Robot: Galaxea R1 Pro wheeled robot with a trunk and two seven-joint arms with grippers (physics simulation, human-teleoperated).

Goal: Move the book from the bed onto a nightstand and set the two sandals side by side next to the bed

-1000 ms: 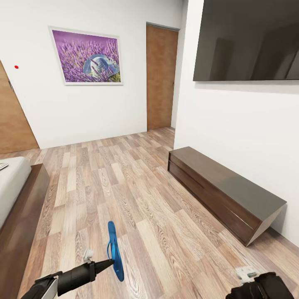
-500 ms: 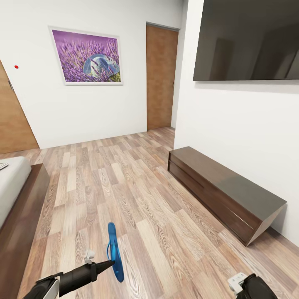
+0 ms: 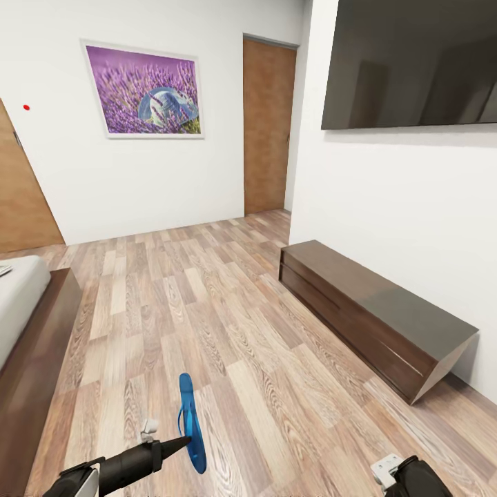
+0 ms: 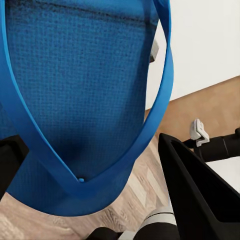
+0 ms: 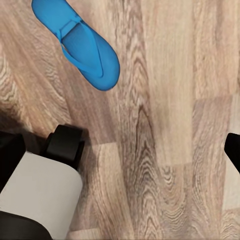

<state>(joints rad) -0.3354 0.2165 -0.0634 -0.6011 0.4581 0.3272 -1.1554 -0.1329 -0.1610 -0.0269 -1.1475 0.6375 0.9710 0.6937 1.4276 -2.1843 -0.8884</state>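
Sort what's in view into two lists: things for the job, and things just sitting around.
For the job:
- sandal held in the left gripper
- second sandal flat on the floor
- bed

Just there:
- low cabinet
- wall screen
- lavender picture
- door

Your left arm (image 3: 128, 461) is a tapering glossy black tube with a white cuff; at 5 o'clock, the right arm (image 3: 414, 478) is black, white-tipped.
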